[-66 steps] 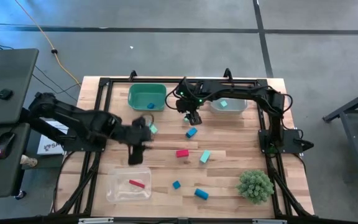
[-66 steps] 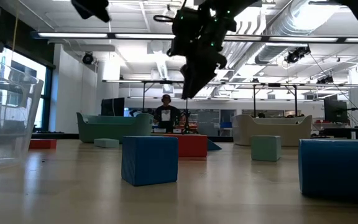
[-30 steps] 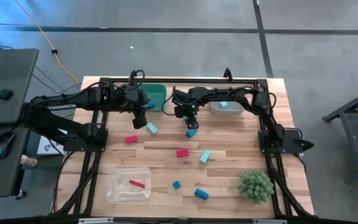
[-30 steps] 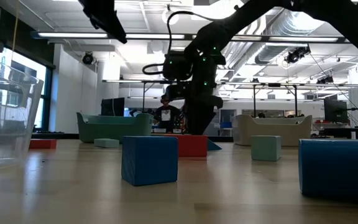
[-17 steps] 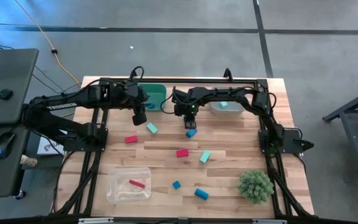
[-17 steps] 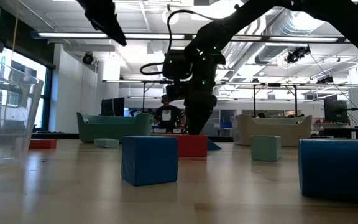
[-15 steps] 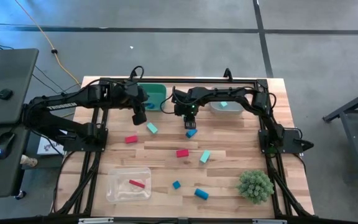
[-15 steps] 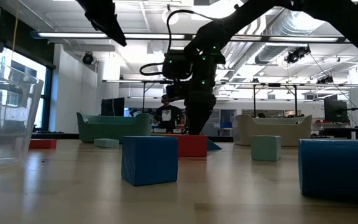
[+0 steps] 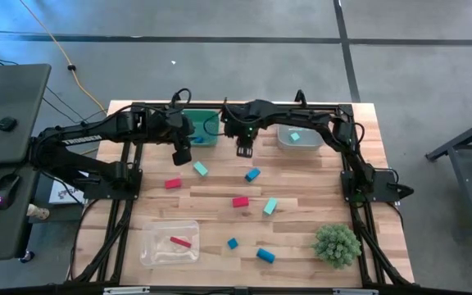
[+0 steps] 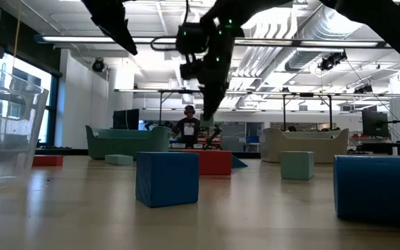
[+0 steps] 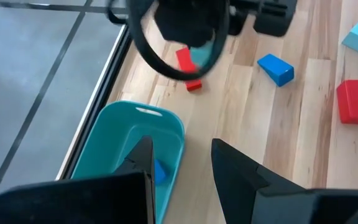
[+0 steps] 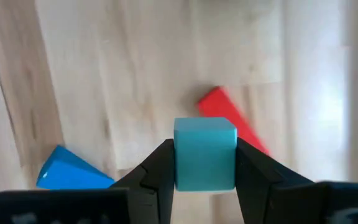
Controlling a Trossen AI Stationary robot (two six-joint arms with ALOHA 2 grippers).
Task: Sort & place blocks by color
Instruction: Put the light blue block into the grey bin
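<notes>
My right gripper (image 9: 243, 149) hangs above the table near the far edge, shut on a light teal cube (image 12: 205, 154). Below it on the table lie a blue block (image 9: 252, 174) and a red block (image 12: 229, 118). My left gripper (image 9: 183, 154) is open and empty, over the near rim of the green bin (image 9: 193, 127), which holds a blue block (image 11: 159, 171). On the table lie more blocks: light teal (image 9: 200, 169), red (image 9: 172, 183), red (image 9: 240, 201), light teal (image 9: 270, 206), blue (image 9: 233, 242), blue (image 9: 265, 255). My right gripper pinches the light teal cube by two opposite sides (image 12: 178, 155) between its two fingers (image 12: 157, 168). The fingers point down from above. The cube is lifted clear of the table and sits level in the hold.
A clear bin (image 9: 298, 139) with a light teal block stands at the far right. A clear bin (image 9: 150, 246) with a red block (image 9: 180, 241) stands at the near left. A spiky green plant ball (image 9: 337, 243) sits at the near right. A person shows far behind in the low view (image 10: 188, 125).
My right gripper has risen from table height beside the blue block and gone a little toward the far edge and left, toward the green bin. The blue block stays where it was.
</notes>
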